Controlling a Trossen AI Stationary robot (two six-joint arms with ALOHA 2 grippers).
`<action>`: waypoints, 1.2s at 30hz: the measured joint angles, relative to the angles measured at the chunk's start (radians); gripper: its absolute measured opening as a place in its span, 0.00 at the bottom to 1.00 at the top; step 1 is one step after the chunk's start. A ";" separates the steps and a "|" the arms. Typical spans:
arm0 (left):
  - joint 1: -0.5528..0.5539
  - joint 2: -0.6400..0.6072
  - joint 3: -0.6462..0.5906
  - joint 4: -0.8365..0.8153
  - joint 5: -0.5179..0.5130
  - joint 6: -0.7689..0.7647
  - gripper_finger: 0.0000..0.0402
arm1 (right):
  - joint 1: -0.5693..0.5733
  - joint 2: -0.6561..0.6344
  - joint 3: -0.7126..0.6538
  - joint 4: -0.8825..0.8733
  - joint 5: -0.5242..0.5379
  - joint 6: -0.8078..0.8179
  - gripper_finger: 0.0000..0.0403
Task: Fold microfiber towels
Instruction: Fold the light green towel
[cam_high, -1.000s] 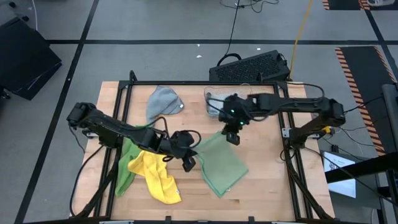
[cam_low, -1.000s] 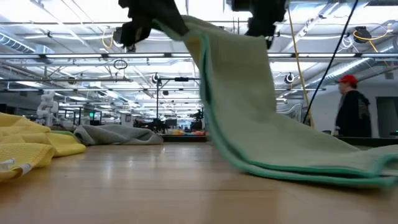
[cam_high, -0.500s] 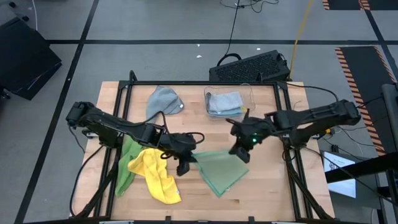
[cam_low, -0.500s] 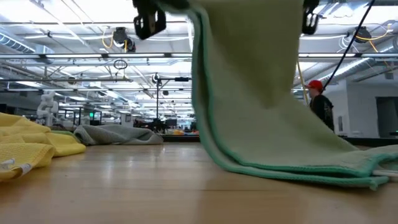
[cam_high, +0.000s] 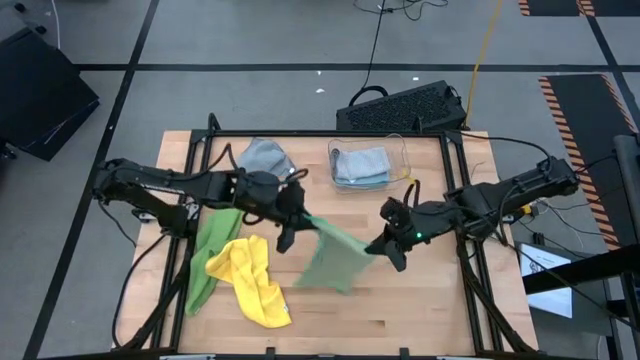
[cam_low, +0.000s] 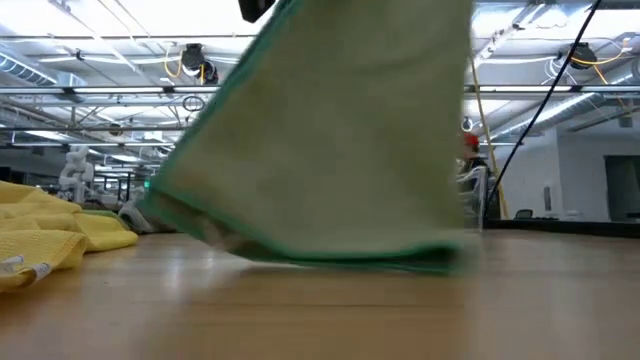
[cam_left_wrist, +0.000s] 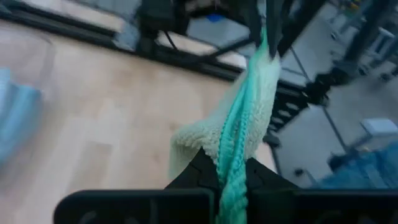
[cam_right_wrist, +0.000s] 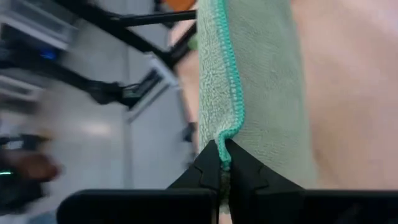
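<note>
A sage green towel (cam_high: 328, 262) with a teal hem hangs between my two grippers over the middle of the table; in the low view (cam_low: 330, 140) it hangs as a broad sheet with its bottom edge just at the tabletop. My left gripper (cam_high: 289, 230) is shut on its left top end, my right gripper (cam_high: 384, 247) on its right top end. A yellow towel (cam_high: 252, 285) and a bright green towel (cam_high: 210, 255) lie heaped at the near left. A grey towel (cam_high: 262, 158) lies at the far left. My left gripper pinches the towel's bunched teal-hemmed edge (cam_left_wrist: 231, 163) between its two fingers. The cloth runs taut from there to the other gripper and hangs below. My right gripper pinches the towel's teal hem (cam_right_wrist: 222, 144) between its two fingertips, at an edge. The cloth stretches away toward the left gripper and hangs down from the hold.
A clear bin (cam_high: 367, 165) holding light blue and grey cloth stands at the far middle. Bare wood (cam_high: 420, 300) shows at the near right. A black case with a handle lies beyond the table's far edge.
My left gripper has gone up and toward the far edge, my right gripper toward the near right. The sage towel, which lay mostly on the table with one side raised, has been lifted off and now hangs stretched between both grippers.
</note>
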 joint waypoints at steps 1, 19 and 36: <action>0.005 -0.001 0.000 0.008 -0.019 0.011 0.02 | -0.003 0.000 0.000 -0.025 0.022 -0.026 0.00; -0.149 0.007 0.000 0.277 -0.067 -0.363 0.02 | -0.161 -0.072 -0.036 0.005 -0.492 -0.151 0.00; -0.162 0.172 0.002 0.032 -0.256 -0.153 0.02 | -0.193 -0.164 -0.241 -0.107 -0.317 -0.443 0.00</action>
